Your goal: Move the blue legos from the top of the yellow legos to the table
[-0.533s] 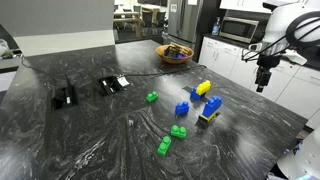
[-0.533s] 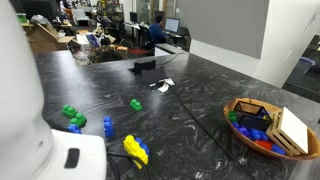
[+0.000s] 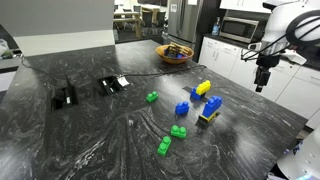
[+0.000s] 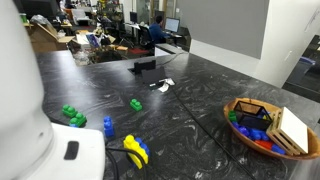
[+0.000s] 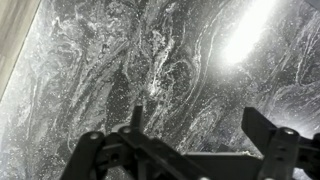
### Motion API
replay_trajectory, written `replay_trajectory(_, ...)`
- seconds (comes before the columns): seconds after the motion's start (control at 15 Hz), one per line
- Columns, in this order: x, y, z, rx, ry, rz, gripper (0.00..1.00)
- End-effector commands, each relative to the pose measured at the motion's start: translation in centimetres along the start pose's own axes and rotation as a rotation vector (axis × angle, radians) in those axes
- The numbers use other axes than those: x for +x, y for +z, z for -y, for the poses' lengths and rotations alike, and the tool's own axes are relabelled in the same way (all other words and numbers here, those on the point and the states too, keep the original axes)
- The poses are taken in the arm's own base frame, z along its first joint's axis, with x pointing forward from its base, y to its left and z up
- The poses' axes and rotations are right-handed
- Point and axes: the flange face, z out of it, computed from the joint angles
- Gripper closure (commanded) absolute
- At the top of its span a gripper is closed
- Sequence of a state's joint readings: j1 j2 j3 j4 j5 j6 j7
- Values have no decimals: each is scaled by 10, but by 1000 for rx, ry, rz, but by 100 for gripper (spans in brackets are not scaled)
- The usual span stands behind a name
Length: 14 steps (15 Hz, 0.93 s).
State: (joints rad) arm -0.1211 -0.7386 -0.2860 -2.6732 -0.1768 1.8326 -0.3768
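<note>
The blue legos (image 3: 211,104) are a long blue piece lying on top of the small yellow legos (image 3: 206,118), on the right part of the black marbled table (image 3: 90,140). My gripper (image 3: 263,82) hangs in the air well to the right of them, above the table, and touches nothing. In the wrist view the gripper (image 5: 198,125) is open and empty, with only bare marbled table (image 5: 150,60) under it. In an exterior view the white robot body (image 4: 30,120) hides the blue-on-yellow stack.
A longer yellow brick (image 3: 204,87) and a chunky blue block (image 3: 182,109) lie beside the stack; they also show in an exterior view (image 4: 133,149) (image 4: 108,126). Green legos (image 3: 152,97) (image 3: 178,131) (image 3: 164,147) are scattered. A bowl (image 3: 175,53) stands at the back. Black items (image 3: 64,97) lie left.
The white robot body has shifted slightly in an exterior view and covers a little more of the legos. The legos have not moved.
</note>
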Motion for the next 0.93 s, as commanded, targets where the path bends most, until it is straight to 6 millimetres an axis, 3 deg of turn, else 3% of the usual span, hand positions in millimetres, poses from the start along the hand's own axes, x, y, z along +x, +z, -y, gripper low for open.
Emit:
replay_trajectory(0.0, 21, -7, 15, 23, 85, -8, 0)
replay_trajectory(0.4, 70, -9, 47, -24, 409, -48, 0)
replay_trajectory(0.47, 56, -9, 49, -1, 323, -48, 0)
replay_trajectory(0.6, 67, -6, 52, -17, 377, -42, 0)
replay_trajectory(0.87, 68, -6, 47, -18, 395, -41, 0)
